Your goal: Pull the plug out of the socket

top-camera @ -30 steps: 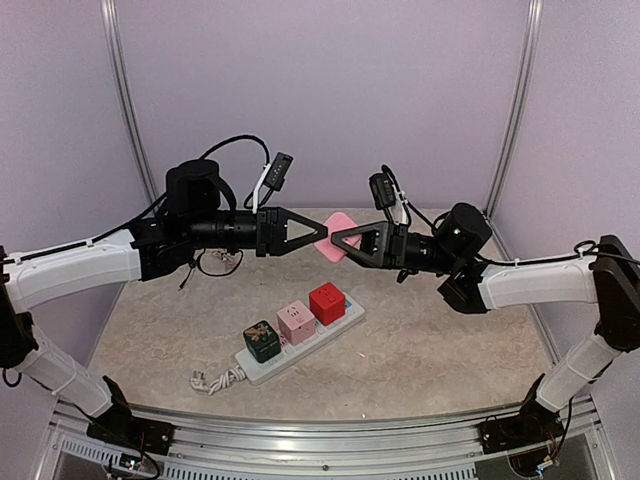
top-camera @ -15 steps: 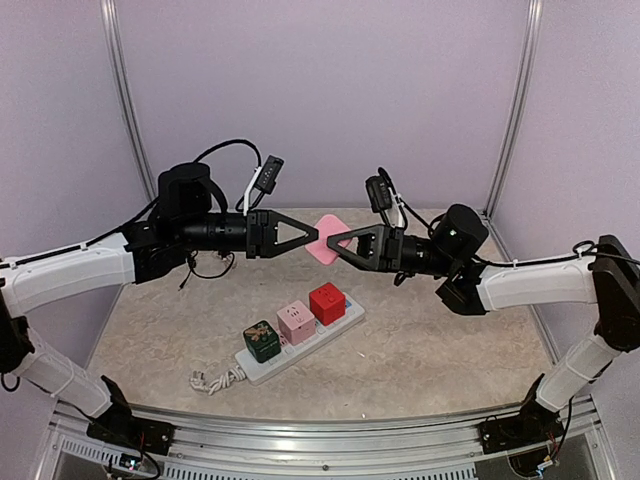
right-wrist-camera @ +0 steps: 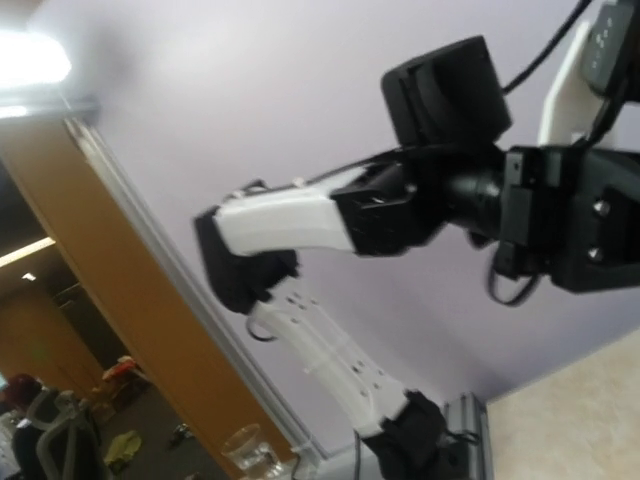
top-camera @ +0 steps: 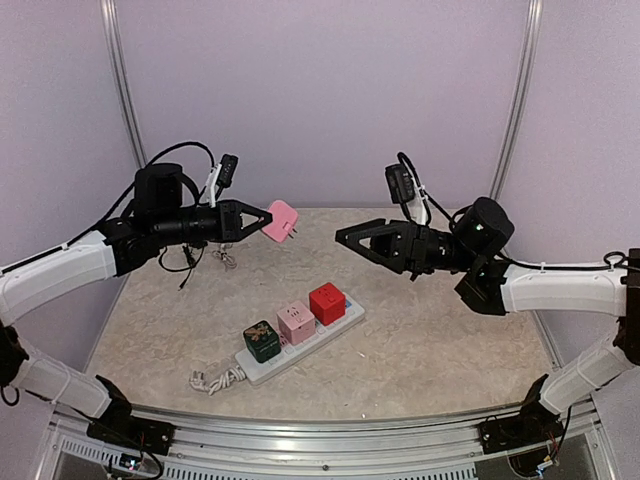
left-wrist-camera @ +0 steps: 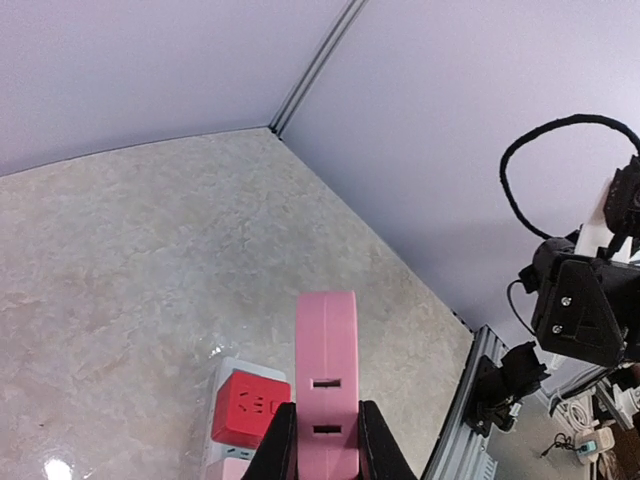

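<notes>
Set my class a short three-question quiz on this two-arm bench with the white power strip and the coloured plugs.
1. True or false: the right tool grips the flat pink plastic plug.
2. How many cube plugs sit in the long white power strip? A two, B three, C four.
3. Fill in: the cube nearest the strip's thick white cord is ____.

Key
1. False: the left tool holds it in the air, and the right tool holds nothing.
2. B: the dark green cube, pink cube and red cube.
3. Green.
</notes>
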Controlling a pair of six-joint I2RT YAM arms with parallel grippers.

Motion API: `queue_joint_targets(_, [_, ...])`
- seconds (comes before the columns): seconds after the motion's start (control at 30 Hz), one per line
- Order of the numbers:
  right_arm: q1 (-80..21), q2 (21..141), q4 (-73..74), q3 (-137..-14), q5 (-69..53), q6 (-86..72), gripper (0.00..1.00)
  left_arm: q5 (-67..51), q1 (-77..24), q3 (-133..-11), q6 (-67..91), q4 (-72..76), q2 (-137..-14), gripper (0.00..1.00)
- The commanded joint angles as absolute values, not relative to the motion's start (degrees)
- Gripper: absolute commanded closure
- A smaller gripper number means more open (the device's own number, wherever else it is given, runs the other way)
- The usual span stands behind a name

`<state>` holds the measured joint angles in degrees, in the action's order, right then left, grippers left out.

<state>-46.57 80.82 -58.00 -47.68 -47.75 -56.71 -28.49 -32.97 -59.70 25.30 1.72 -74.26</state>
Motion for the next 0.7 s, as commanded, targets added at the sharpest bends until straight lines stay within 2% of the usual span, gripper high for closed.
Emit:
queue_joint_targets(0.0, [-45.88, 77.53, -43.11, -47.77, -45.26, -46.15, 0.36, -16.59, -31.35, -61.25, 18.34, -8.21, -71.94, 1.0])
queue_joint_targets(0.1, [-45.6, 75.54, -34.31, -48.4, -42.53, -40.77, 0.24, -9.12, -29.98, -62.52, 16.29, -12.75, -73.48, 1.0])
queue_joint_targets(0.17, [-45.33, 75.01, -31.43, -48.41, -41.07, -38.76, 0.22, -9.64, -28.69, -63.08, 16.42, -13.45, -74.96, 1.0])
queue_joint_targets(0.3, [-45.29, 75.88, -22.74, -50.34, -36.4, -34.38, 0.28, -19.37, -28.71, -60.93, 19.24, -6.79, -74.96, 1.0])
queue_joint_targets(0.5, [-45.43, 79.42, -29.46, -49.93, -38.77, -39.17, 0.32, -26.96, -34.34, -58.48, 22.08, 1.99, -73.37, 1.0])
queue_joint_targets(0.67, [-45.44, 82.76, -36.32, -51.03, -41.65, -43.99, 0.35, -25.68, -40.4, -60.6, 21.96, 2.32, -74.96, 1.0])
